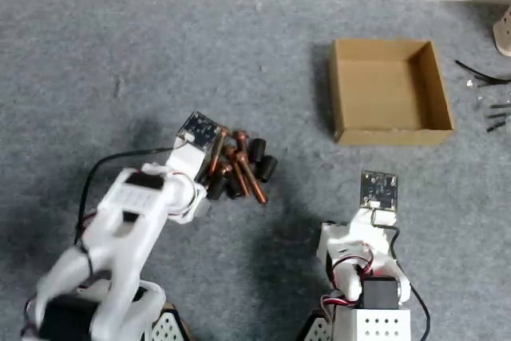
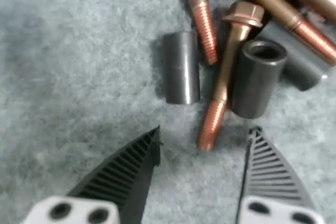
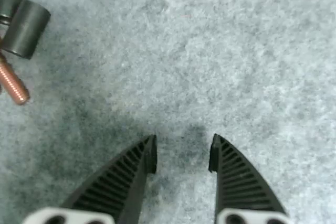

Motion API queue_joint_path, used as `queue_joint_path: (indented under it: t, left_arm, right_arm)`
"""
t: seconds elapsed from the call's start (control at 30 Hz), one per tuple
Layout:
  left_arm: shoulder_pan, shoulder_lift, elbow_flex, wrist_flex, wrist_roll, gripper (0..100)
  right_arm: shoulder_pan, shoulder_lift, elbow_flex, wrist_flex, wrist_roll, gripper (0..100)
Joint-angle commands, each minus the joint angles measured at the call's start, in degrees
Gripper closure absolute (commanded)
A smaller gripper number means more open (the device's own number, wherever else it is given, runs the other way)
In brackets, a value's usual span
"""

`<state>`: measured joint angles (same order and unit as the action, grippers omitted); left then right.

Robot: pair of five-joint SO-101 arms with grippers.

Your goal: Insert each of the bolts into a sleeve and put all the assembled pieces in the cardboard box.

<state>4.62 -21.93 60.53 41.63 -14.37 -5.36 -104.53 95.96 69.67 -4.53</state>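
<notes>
The first pick looks to be in hand: the left end effector (image 2: 205,132), released, hangs over a bolt (image 2: 227,72) heaped on the bench (image 1: 120,37), well apart from the cardboard box (image 1: 391,135), and must next lower and clench its shank, while the right end effector (image 3: 182,148) is released too.

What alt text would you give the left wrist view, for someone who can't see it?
The left hand, open, hovers over grey carpet, facing a pile of copper-coloured bolts and dark sleeves.
</notes>
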Motion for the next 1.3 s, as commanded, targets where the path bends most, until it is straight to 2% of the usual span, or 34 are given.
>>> queue_joint_path:
  t: [0.0, 0.13, 0.27, 0.57, 0.67, 0.83, 1.03, 1.1, 1.17, 1.27]
  left_arm:
    - [-2.1, 8.8, -7.7, 1.2, 0.5, 75]
    - [-2.3, 12.0, -10.8, 4.2, 0.5, 75]
    - [-2.3, 7.7, -8.4, 4.1, 0.5, 75]
    - [-2.3, -23.2, 9.7, -1.5, 0.5, 75]
    - [-2.2, -27.8, 11.7, -1.5, 0.5, 75]
    - [-2.3, -21.1, 9.4, -2.6, 0.5, 75]
    - [-3.6, 3.0, -3.2, -2.5, 0.5, 75]
    - [-4.4, 9.0, -7.6, -0.1, 0.5, 75]
    - [-4.7, 11.2, -10.0, 3.0, 0.5, 75]
    - [-4.7, 8.9, -8.8, 3.3, 0.5, 75]
  right_arm:
    - [0.1, -0.6, 7.5, 0.4, -0.4, 84.4]
    - [0.1, -0.6, 7.5, 0.4, -0.4, 84.4]
    - [0.1, -0.6, 7.5, 0.4, -0.4, 84.4]
    - [0.1, -0.6, 7.5, 0.4, -0.4, 84.4]
    - [0.1, -0.6, 7.5, 0.4, -0.4, 84.4]
    - [0.1, -0.6, 7.5, 0.4, -0.4, 84.4]
    - [0.1, -0.6, 7.5, 0.4, -0.4, 84.4]
    - [0.1, -0.6, 7.5, 0.4, -0.4, 84.4]
    - [0.1, -0.6, 7.5, 0.4, -0.4, 84.4]
    - [0.1, -0.6, 7.5, 0.4, -0.4, 84.4]
